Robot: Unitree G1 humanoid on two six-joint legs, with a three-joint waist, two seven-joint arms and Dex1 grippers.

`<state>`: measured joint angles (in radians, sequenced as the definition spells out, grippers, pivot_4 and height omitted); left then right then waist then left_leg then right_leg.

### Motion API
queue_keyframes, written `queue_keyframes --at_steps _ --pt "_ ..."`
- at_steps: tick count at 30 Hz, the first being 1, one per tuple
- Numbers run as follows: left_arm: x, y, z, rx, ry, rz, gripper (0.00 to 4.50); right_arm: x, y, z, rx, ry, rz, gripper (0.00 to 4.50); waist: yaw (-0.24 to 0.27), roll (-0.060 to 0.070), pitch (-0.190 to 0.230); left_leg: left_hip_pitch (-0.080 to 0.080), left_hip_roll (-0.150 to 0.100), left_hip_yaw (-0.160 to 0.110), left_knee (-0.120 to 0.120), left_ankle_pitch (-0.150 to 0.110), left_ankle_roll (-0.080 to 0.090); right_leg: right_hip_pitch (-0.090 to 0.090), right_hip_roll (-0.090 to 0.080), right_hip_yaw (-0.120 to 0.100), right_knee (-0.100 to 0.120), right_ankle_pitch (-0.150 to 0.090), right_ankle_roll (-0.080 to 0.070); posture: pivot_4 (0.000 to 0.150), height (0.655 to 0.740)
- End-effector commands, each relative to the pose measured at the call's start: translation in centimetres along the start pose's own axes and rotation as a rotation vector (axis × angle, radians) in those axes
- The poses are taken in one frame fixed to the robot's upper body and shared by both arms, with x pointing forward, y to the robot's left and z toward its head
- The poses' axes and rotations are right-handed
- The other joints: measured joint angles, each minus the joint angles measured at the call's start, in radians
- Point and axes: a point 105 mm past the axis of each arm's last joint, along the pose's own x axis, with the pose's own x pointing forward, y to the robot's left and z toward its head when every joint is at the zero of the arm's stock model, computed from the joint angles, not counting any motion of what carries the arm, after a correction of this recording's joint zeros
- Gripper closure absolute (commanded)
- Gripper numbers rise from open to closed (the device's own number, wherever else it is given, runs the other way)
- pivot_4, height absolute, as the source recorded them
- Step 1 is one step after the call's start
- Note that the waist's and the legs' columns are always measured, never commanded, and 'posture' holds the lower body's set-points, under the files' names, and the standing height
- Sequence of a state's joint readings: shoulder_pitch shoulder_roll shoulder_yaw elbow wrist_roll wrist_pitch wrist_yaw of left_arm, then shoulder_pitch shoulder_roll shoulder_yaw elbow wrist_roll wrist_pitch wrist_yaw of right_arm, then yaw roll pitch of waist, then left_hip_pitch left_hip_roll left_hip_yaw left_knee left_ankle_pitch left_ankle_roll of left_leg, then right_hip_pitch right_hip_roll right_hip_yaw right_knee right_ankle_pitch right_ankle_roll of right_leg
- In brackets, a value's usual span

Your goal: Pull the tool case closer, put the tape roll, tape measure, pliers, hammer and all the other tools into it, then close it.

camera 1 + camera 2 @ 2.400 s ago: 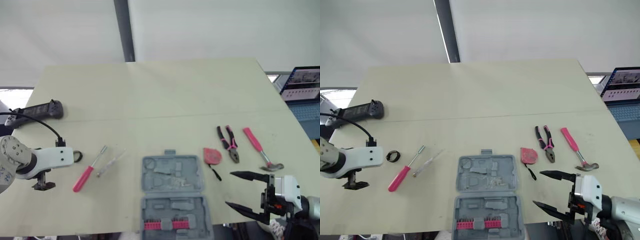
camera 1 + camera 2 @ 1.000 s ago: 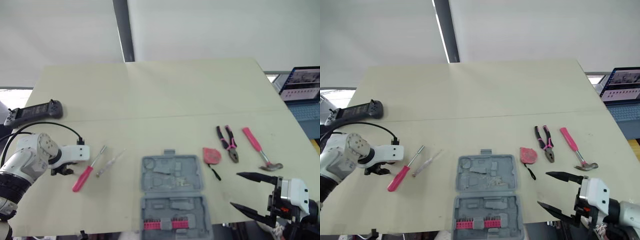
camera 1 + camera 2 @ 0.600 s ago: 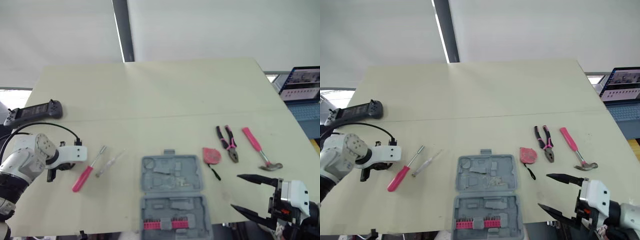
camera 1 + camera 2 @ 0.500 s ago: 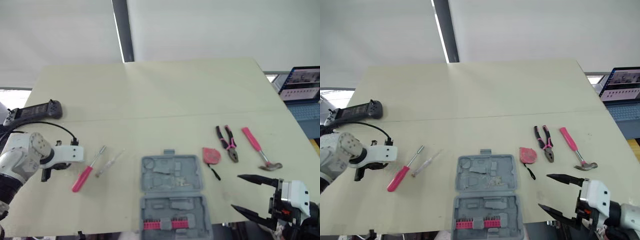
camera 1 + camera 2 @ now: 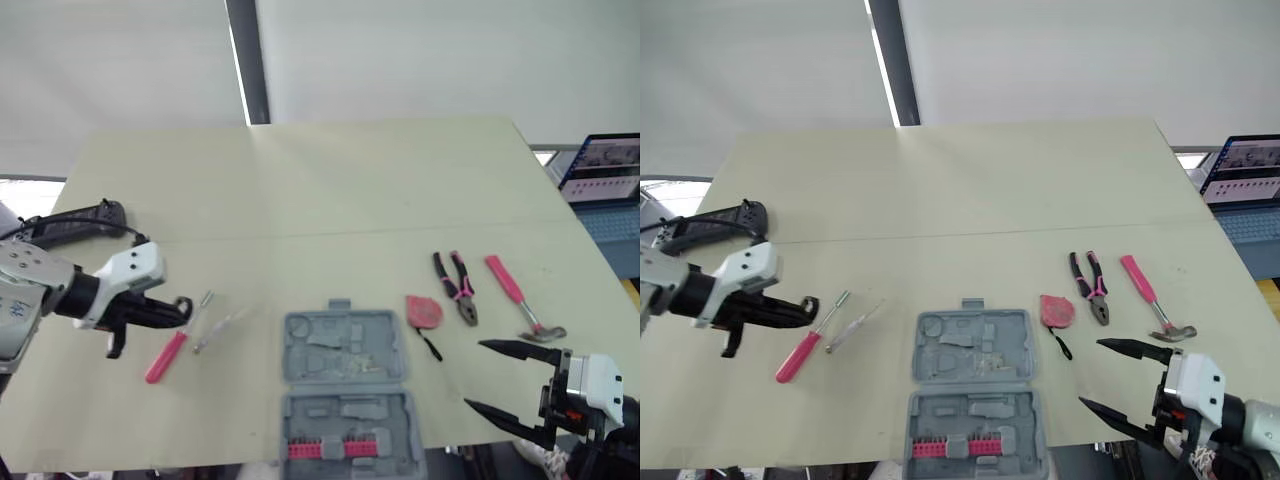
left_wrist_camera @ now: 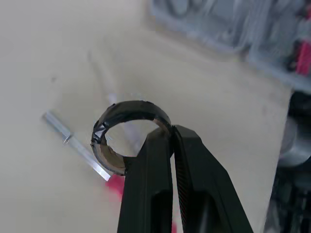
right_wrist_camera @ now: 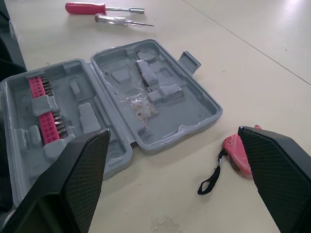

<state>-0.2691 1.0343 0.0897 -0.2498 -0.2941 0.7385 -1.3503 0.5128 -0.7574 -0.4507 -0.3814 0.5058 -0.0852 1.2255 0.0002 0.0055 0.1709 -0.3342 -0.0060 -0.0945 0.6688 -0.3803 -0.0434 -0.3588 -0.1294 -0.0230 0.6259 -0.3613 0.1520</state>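
Left wrist view: left tool pinches tape roll, rim partly hidden.

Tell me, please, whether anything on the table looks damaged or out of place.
The open grey plastic tool case shows a ragged, pale patch mid-tray in its latch-side half, perhaps torn liner or clear scraps.

This looks like a robotics lab or test room. A plain cream rectangular table stands before blank white wall panels and a dark vertical post. A black handheld controller lies on it, and an open lit-screen laptop sits just off its right edge.
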Motion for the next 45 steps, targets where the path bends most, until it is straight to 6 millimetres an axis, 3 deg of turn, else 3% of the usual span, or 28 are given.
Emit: queue_keyframes --at_steps 1,7,22,45 --pt "1.6 -1.4 1.9 0.036 -0.091 -0.064 4.45 -0.2 -0.1 0.2 -0.037 0.008 0.023 0.0 -0.001 0.0 0.0 0.0 0.0 0.0 0.0 0.0 0.0 0.0 0.0 0.0 0.0 0.0 0.0 0.15 0.74" --pt "4.5 -1.4 2.9 0.052 -0.14 -0.09 4.45 -0.2 -0.3 0.3 -0.046 0.005 0.023 0.0 0.001 0.0 -0.001 0.0 0.0 0.0 0.0 0.0 0.0 0.0 0.0 0.0 0.0 0.0 0.0 0.15 0.74" --pt "10.3 -0.5 3.5 0.065 0.008 -0.127 4.45 0.2 -0.1 0.1 -0.041 0.011 0.008 0.0 0.002 0.0 -0.001 0.0 -0.001 0.0 0.003 0.0 0.0 0.001 0.0 0.0 0.0 0.0 0.0 0.15 0.74" --pt "12.7 0.2 3.0 0.104 0.126 -0.141 4.45 -0.7 1.1 -0.7 -0.037 0.053 -0.007 0.0 0.001 0.0 -0.001 0.0 -0.001 0.0 0.004 0.0 0.0 0.001 0.001 0.0 0.0 0.0 0.0 0.15 0.74"
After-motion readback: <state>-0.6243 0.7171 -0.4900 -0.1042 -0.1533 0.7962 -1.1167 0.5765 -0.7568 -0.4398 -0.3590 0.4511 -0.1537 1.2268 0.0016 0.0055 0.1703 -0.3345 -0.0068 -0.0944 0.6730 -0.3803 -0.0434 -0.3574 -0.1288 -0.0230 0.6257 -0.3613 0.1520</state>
